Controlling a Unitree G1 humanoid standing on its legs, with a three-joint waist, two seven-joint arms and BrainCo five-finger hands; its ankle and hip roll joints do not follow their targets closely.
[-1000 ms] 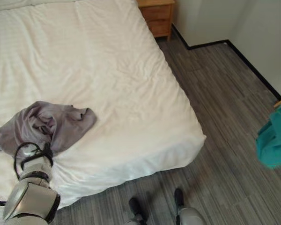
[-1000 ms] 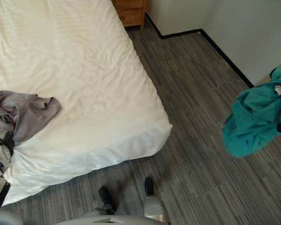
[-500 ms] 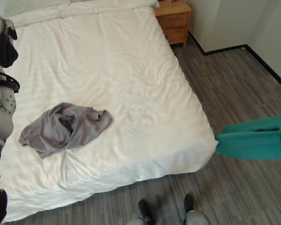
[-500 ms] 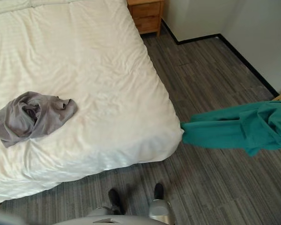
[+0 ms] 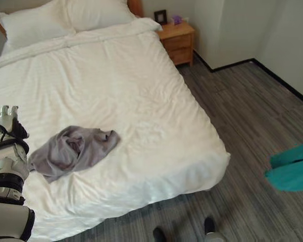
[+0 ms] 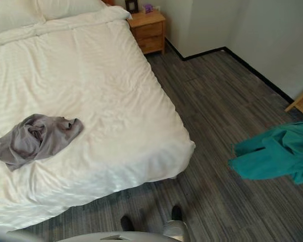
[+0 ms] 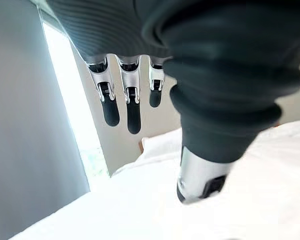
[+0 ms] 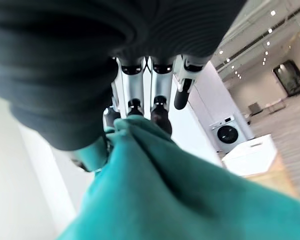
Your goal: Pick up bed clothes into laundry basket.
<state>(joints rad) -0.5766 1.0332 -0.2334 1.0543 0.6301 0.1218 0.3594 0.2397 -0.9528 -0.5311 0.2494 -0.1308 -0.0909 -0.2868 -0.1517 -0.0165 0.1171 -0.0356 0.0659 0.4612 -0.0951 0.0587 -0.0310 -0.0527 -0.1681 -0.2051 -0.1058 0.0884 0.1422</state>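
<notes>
Teal garment (image 6: 275,154) hangs bunched in the air over the floor (image 6: 217,96), well off the bed (image 6: 91,85) on the robot's right side. Right wrist view shows the right hand (image 8: 140,107) with fingers (image 8: 161,111) curled into the teal cloth, thumb side pinching it, so it's held, not draped. Grey garment (image 6: 35,137) lies crumpled on the white duvet near the bed's foot-side edge, untouched. Left hand (image 5: 6,121) is raised over the bed, just left of the grey garment and apart from it; fingers (image 7: 132,107) straight and relaxed, holding nothing. Pillows (image 5: 60,20) at the head of the bed, wooden nightstand (image 6: 149,31) beside it.

Step in hand, by my read: grab the grey piece with the left hand while the right keeps holding the teal piece; I can't place a basket in these views. For the teal piece: keep the pinch firm, lift high enough that the trailing cloth clears the floor, release only once over the basket opening. Grey piece now: left hand is closest, grab at the bunched middle.
</notes>
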